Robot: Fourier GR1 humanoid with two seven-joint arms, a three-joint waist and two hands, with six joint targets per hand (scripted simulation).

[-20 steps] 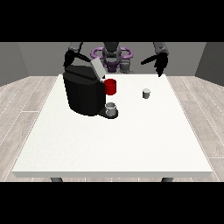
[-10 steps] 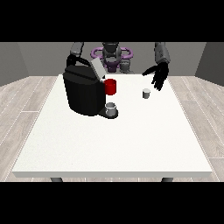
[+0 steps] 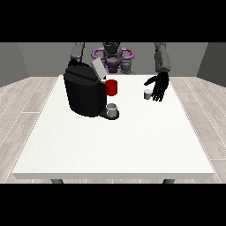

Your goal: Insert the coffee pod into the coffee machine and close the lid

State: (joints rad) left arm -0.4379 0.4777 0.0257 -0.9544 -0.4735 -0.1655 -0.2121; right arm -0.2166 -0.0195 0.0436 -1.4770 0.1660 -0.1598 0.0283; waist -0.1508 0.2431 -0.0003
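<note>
The coffee pod (image 3: pixel 147 94) stands upright on the tabletop (image 3: pixel 114 141), just beside the spread, empty fingers (image 3: pixel 158 93) of the hand at the view's right (image 3: pixel 158 85), toward the coffee machine (image 3: pixel 84 92). That hand is nearer.

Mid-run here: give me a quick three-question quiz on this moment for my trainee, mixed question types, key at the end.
1. True or false: the hand at the view's right is curled round the coffee pod.
2. Multiple choice: the lid of the coffee machine is A) raised, B) closed flat, C) lying on the table.
3. What stands at the machine's base, under the red part?

Key: 1. False; its fingers are spread beside the pod. 2. A. 3. A small grey cup.
</note>
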